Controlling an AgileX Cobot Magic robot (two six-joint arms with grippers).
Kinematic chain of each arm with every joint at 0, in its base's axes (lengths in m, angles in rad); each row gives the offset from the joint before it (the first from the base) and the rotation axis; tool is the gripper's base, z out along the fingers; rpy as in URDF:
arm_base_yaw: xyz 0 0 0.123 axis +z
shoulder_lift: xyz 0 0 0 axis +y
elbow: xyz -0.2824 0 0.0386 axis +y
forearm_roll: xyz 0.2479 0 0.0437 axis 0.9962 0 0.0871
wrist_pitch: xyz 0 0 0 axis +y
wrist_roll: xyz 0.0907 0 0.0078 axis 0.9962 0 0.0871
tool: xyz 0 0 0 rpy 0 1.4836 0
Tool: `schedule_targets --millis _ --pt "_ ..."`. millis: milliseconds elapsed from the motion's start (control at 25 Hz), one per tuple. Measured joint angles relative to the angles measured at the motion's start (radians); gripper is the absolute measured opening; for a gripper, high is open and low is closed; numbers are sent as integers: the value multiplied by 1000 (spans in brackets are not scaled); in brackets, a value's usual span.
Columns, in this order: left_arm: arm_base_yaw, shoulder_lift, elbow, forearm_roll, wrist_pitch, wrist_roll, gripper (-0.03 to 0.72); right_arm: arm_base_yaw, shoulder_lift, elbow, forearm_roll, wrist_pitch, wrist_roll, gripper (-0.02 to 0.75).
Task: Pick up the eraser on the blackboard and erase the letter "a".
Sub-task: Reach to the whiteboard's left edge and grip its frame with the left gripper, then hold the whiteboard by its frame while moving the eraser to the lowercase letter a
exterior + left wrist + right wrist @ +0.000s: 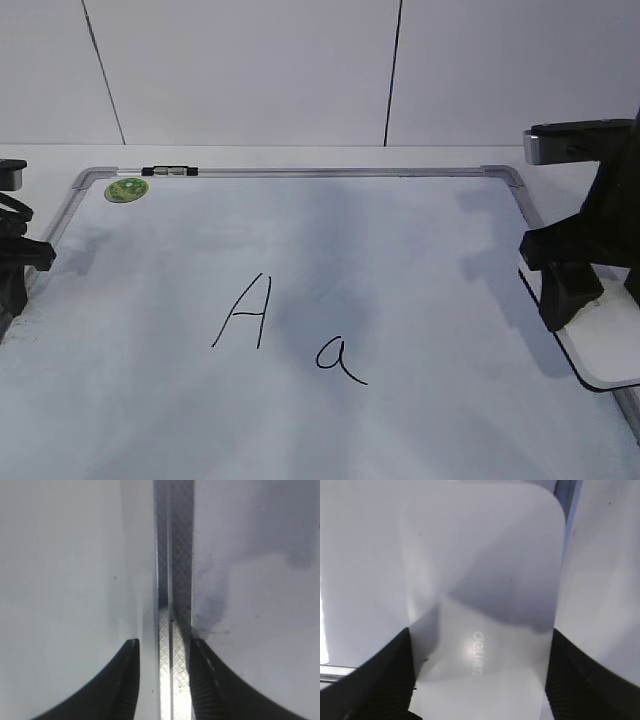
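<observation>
Eraser sits at the right edge of the blackboard, lying flat with its white top up, partly over the grey frame there. In the exterior view only its rounded near corner shows, below the right gripper. The right wrist view looks straight down on it: the dark fingers stand wide apart, one on each long side of the bar, right at its edges. They already press on it; this is a squeeze across the narrow width, which leaves the dark underside free to wipe.

The letter "a" is well apart from the eraser, low in the middle of the board, just right of the capital "A", which should be left alone. A green sticker and a small clip sit at the far left corner.

The left gripper is at the board's left edge, its fingers partly closed and straddling the textured metal frame. They are still closing on it, probably to steady the board against the wiping stroke.
</observation>
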Motion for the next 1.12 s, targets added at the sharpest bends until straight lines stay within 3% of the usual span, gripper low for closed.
schedule_targets --millis 1120 --pt "32 3 -9 -24 12 0 237 0 0 -2 -1 0 -2 562"
